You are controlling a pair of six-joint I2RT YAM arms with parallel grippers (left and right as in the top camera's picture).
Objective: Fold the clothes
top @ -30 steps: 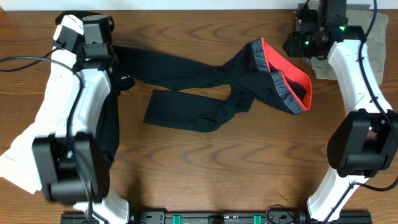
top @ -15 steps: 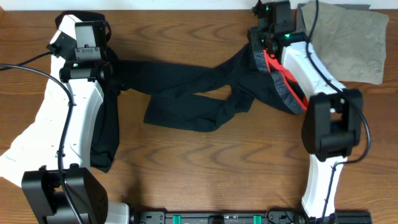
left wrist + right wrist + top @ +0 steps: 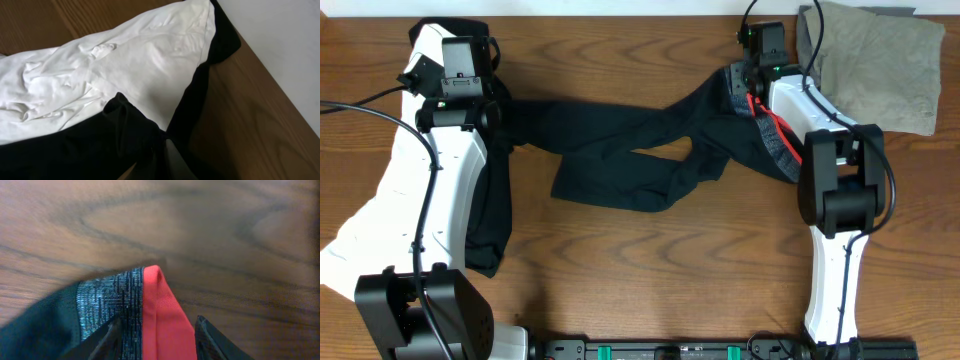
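The black leggings [image 3: 620, 140] lie spread across the table's middle, with one leg folded back under the other. Their grey waistband [image 3: 782, 145], edged in coral-red, lies at the right. My right gripper [image 3: 748, 78] is at the waistband's far end. In the right wrist view it [image 3: 157, 340] is open, with the coral edge [image 3: 162, 315] and grey band [image 3: 107, 305] between the jaws. My left gripper [image 3: 485, 100] is at the left end of a leg. In the left wrist view one finger [image 3: 175, 160] shows, pressed into bunched black cloth [image 3: 100, 145].
A grey-green cloth [image 3: 875, 65] lies at the back right. A white garment [image 3: 115, 65] and another black garment [image 3: 492, 225] lie under and beside my left arm. The table's far edge and a wall [image 3: 280, 40] are close behind the left gripper.
My right gripper has swung left from the back right corner onto the waistband's far end. My left arm shifted slightly toward the front a second ago and has been still since.
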